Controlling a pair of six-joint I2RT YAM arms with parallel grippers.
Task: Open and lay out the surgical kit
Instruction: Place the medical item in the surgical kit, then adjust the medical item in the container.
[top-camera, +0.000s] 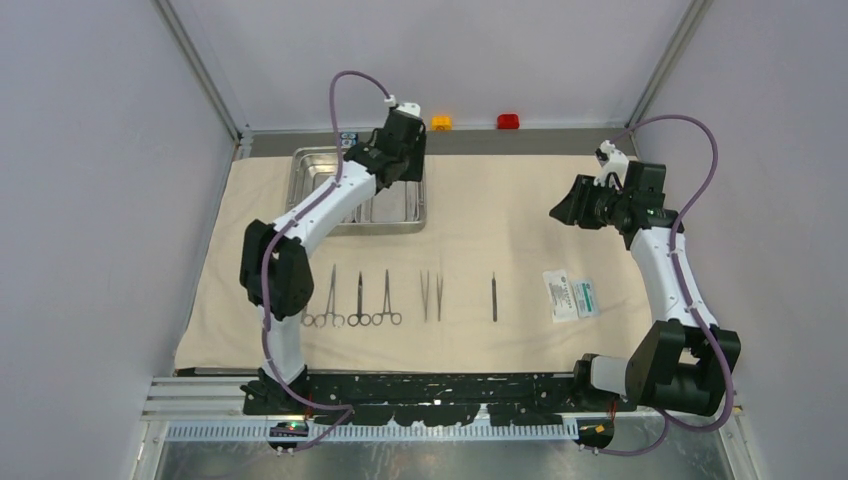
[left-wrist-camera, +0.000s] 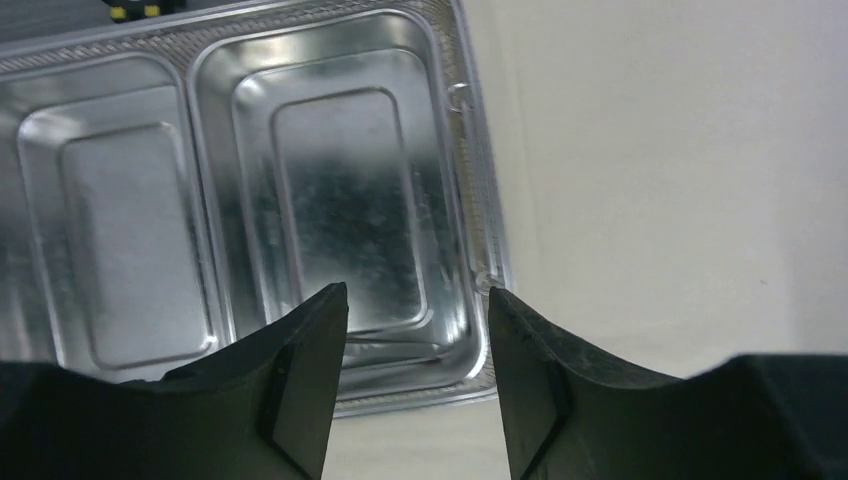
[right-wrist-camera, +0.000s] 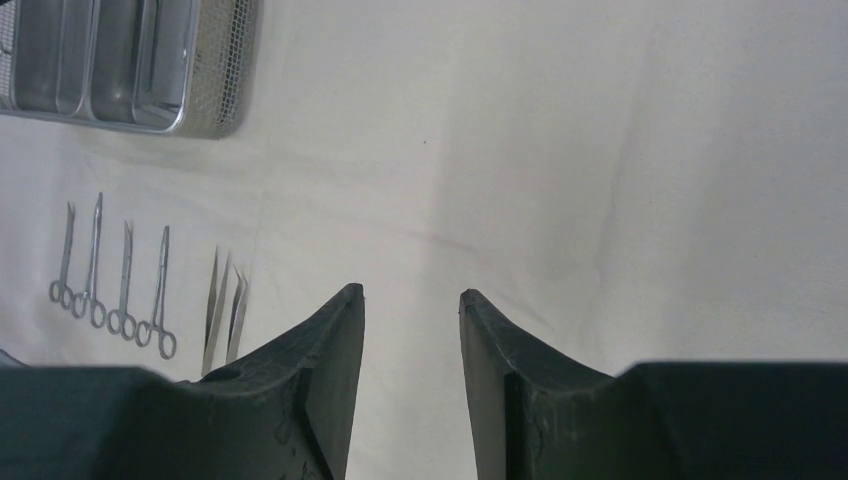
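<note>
Plain pale walls (top-camera: 80, 150), metal posts (top-camera: 200, 68)

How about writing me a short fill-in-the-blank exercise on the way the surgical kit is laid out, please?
1. The steel tray has ___ compartments, both empty.
2. On the beige cloth, ___ ring-handled instruments lie side by side.
3. Seen from above, the white-and-green packet lies at the row's ___ end.
Missing words: two; four; right.

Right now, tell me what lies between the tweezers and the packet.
Between tweezers and packet: one thin straight tool on the cloth, seen in the top view.
</note>
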